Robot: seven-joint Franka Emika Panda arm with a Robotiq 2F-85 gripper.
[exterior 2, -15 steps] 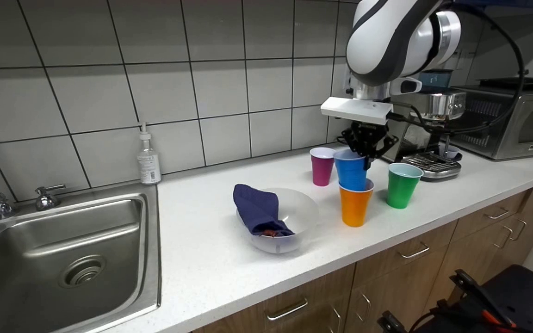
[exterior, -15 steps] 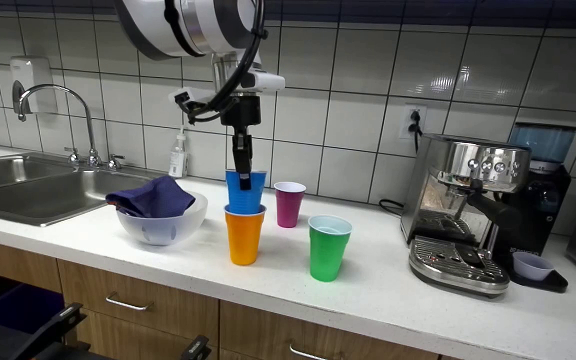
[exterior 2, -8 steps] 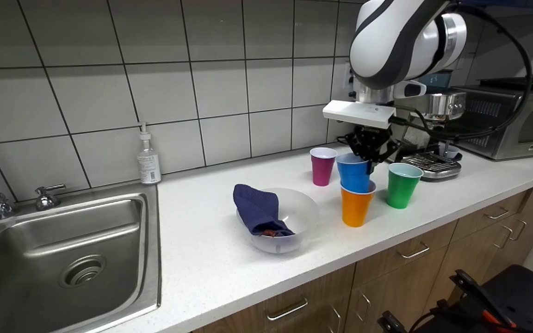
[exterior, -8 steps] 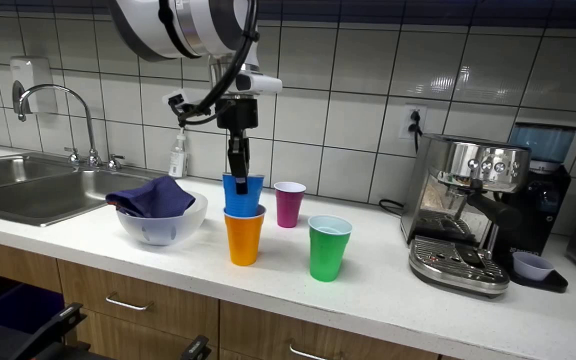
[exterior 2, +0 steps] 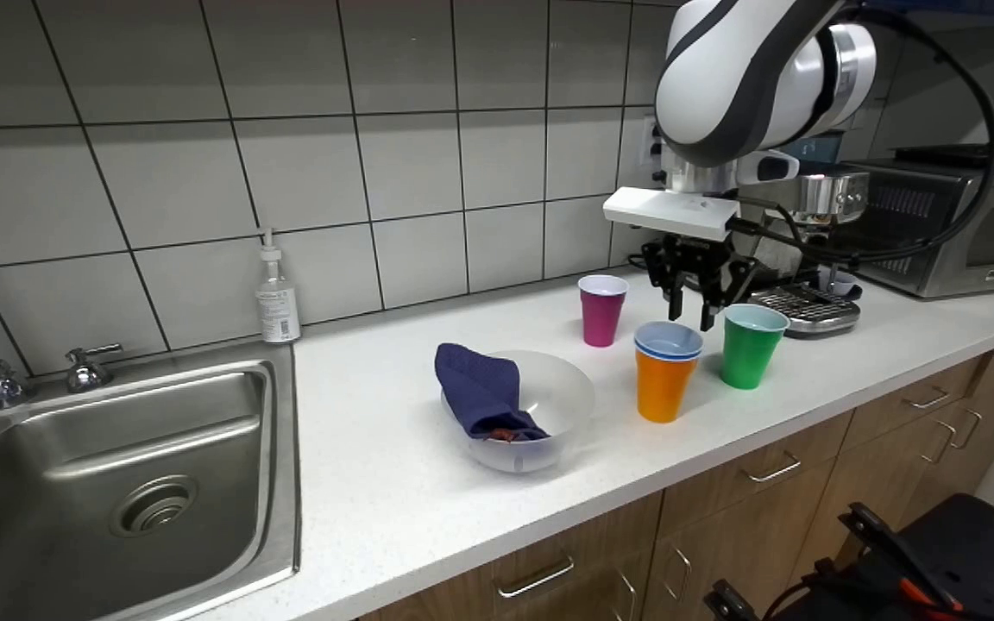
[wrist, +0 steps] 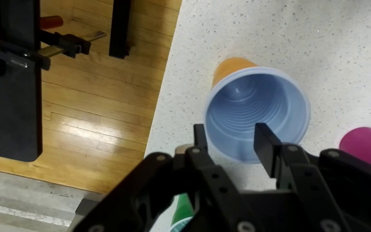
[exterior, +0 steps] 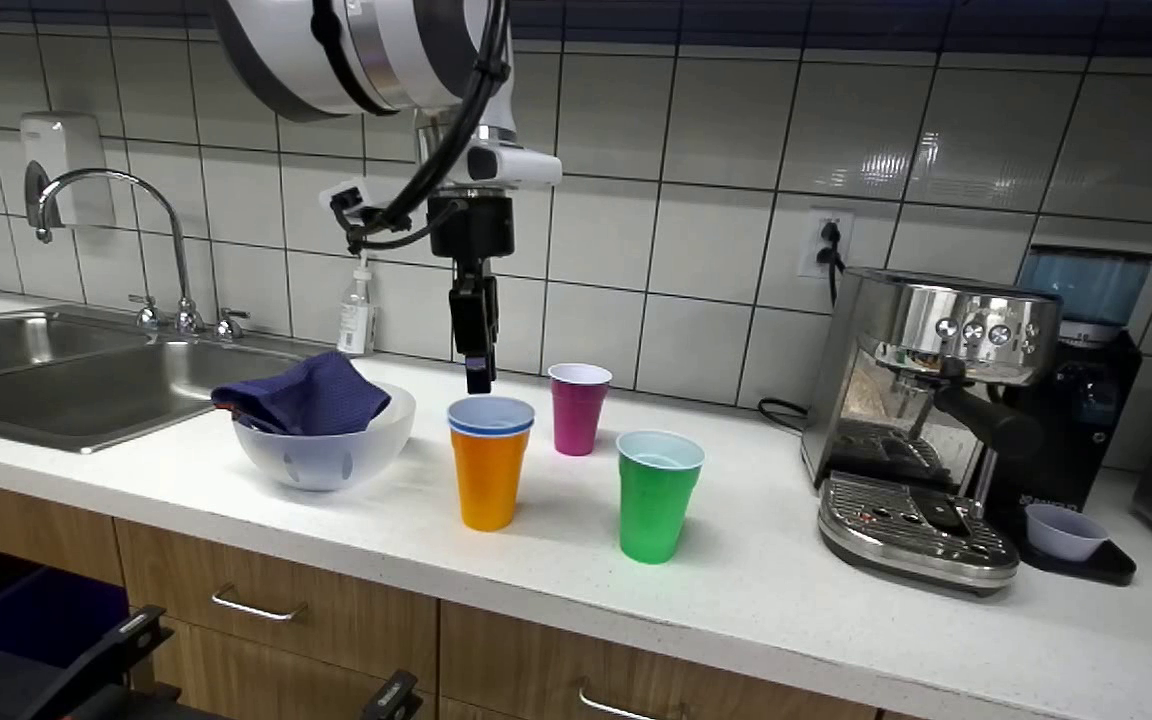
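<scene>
Blue cup [wrist: 253, 106] nested inside orange cup [exterior: 489, 480]; bowl [exterior: 361, 455] holds navy cloth [exterior: 311, 395].

Gripper [exterior 2: 690, 317] let go of blue cup [wrist: 253, 106]: jaws, pinched on its wall a sec ago, now stand apart just above it. It's dropped into orange cup [exterior: 488, 480] (only rim sticks out, vs. most of it b4).

Glossy pale-grey wall tiles [exterior: 711, 240], dark-jointed, rise behind the speckled white countertop [exterior 2: 376, 448]. Below sit brown wood-grain drawers [exterior: 346, 580] with silver handles [exterior: 256, 609]. Honey-coloured wooden floorboards [wrist: 98, 109] gleam in places.
</scene>
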